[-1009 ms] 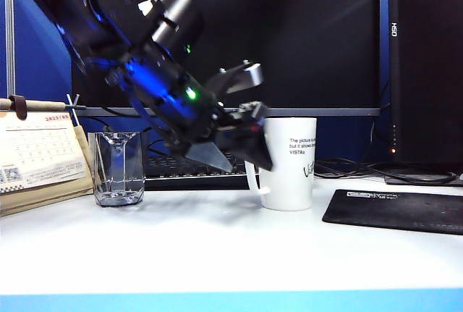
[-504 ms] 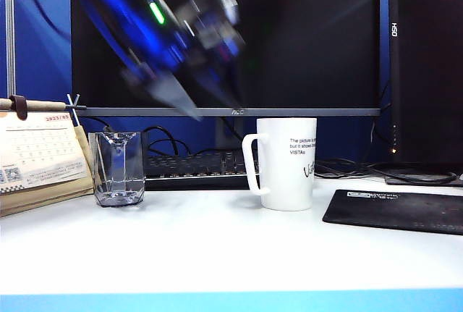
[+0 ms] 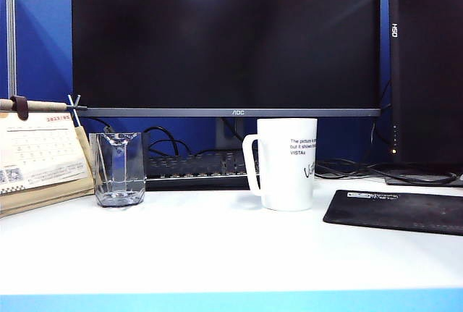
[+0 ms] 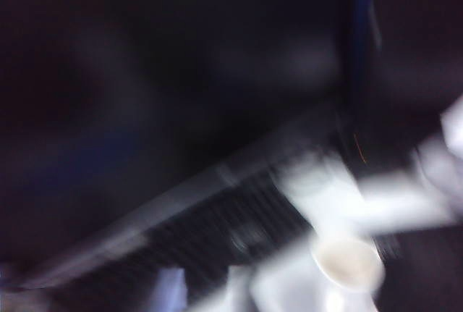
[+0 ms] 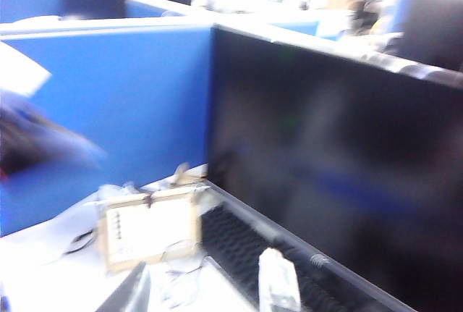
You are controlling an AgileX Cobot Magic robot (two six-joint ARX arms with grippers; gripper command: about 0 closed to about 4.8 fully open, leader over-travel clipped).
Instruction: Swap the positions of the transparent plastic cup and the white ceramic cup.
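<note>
Left gripper: absent from the exterior view. Its own wrist view is smeared dark, so no fingers can be picked out and I cannot tell whether they are apart or together.
Left wrist view: a keyboard (image 4: 217, 232) runs slantwise under a dark monitor (image 4: 159, 73). A pale round shape (image 4: 347, 261) is too blurred to name.
Right gripper (image 5: 126, 294): absent from the exterior view. Two finger tips show at the edge of its wrist view, with nothing seen against them. They stand apart, but I cannot tell how far.
Clear cup (image 3: 116, 169): upright on the table (image 3: 217, 254) with no finger on it. In the right wrist view it stands ahead of the finger tips (image 5: 278, 283), clear of them and just in front of the keyboard.
Mug (image 3: 283, 163): upright on the table, well apart from the clear cup, its handle turned toward that cup. No finger is near it.
Calendar (image 3: 40, 156): just beside the clear cup, on the side away from the mug. It lies beyond the right finger tips in that wrist view.
Pad (image 3: 394, 211): black, flat on the table on the mug's far side from the cup.
Blur: a bluish smear (image 5: 36, 145) crosses the right wrist view. I cannot tell what it is.
</note>
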